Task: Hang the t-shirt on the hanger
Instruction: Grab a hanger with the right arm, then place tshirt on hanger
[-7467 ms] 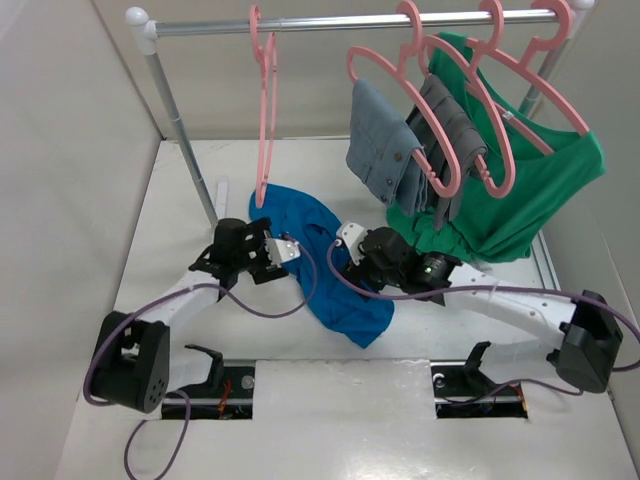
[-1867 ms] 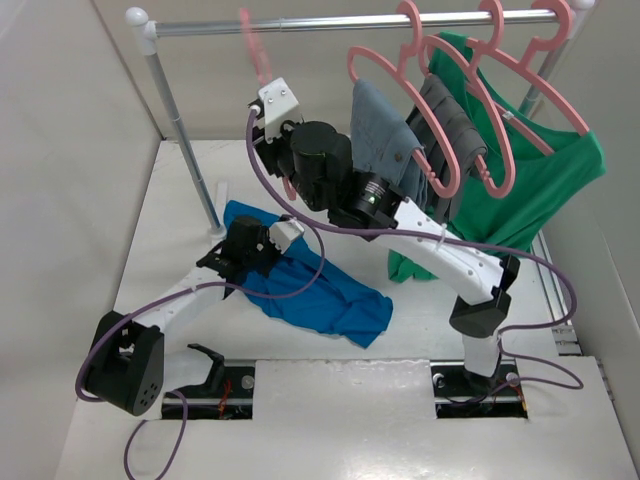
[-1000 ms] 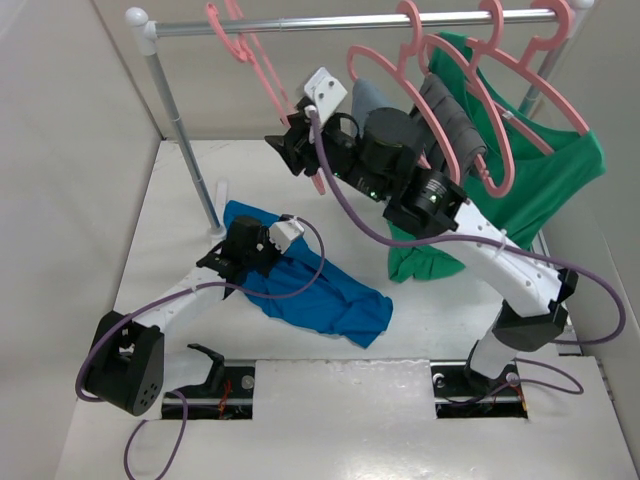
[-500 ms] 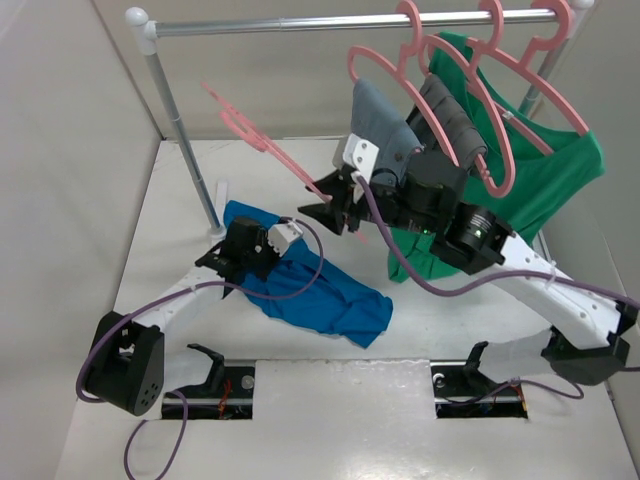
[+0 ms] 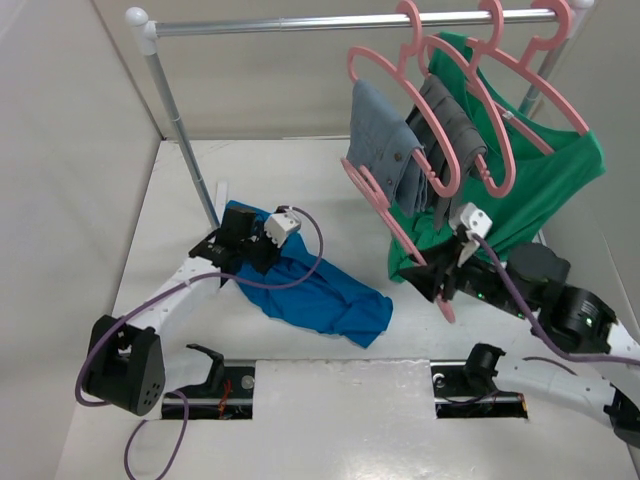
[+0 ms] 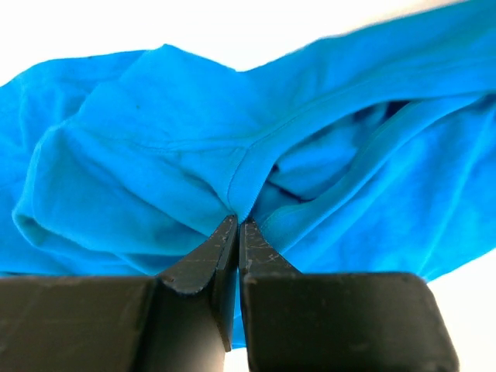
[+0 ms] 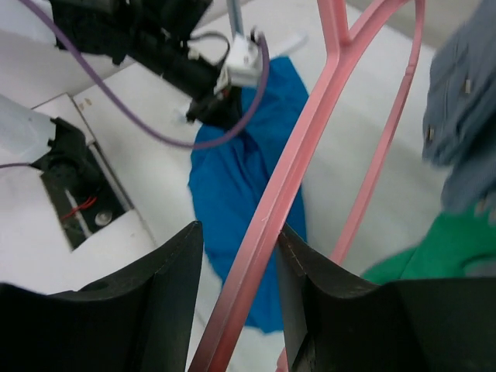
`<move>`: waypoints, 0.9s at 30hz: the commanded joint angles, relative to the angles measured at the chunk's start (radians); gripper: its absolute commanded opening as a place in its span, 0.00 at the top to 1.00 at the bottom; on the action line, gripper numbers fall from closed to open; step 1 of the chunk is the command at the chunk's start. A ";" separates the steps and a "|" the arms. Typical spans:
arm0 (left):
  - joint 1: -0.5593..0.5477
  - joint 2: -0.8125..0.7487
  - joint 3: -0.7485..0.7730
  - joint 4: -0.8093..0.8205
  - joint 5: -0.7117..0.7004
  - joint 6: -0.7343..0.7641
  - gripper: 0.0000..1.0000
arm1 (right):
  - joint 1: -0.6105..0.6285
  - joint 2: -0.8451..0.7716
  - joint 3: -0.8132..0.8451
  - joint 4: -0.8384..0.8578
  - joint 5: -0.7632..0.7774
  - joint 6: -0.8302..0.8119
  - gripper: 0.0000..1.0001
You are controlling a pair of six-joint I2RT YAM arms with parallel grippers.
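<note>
The bright blue t-shirt (image 5: 320,295) lies crumpled on the white table, left of centre. My left gripper (image 5: 250,243) is shut on a fold at its far left end; in the left wrist view the fingertips (image 6: 237,226) pinch a seam of the t-shirt (image 6: 147,147). The pink hanger (image 5: 385,212) is off the rail and slants above the table to the right of the t-shirt. My right gripper (image 5: 442,277) grips its lower part. In the right wrist view the hanger (image 7: 291,167) runs between the fingers of the right gripper (image 7: 239,232), over the t-shirt (image 7: 236,186).
A metal rail (image 5: 330,22) on a post (image 5: 185,140) spans the back. Other pink hangers on it carry grey garments (image 5: 385,150) and a green shirt (image 5: 545,180), right behind the held hanger. A wall closes the left side.
My right arm has swung to the right, carrying the hanger from the rail's left end to beside the green shirt. My left gripper has shifted slightly with the t-shirt.
</note>
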State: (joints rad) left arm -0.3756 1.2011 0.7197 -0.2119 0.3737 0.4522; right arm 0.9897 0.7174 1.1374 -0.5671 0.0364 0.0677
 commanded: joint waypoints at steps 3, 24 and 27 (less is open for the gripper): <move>0.003 -0.017 0.086 -0.055 0.053 -0.037 1.00 | 0.003 -0.134 -0.105 -0.152 -0.012 0.187 1.00; 0.003 0.011 0.205 -0.053 0.001 -0.093 1.00 | 0.003 -0.098 -0.257 0.053 -0.392 0.141 1.00; 0.003 0.020 0.234 -0.073 0.001 -0.093 1.00 | 0.003 -0.044 -0.239 0.082 -0.438 0.115 1.00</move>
State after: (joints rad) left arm -0.3756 1.2224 0.8936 -0.2813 0.3733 0.3706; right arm 0.9897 0.6384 0.8680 -0.5957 -0.3481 0.2050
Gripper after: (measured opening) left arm 0.007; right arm 0.466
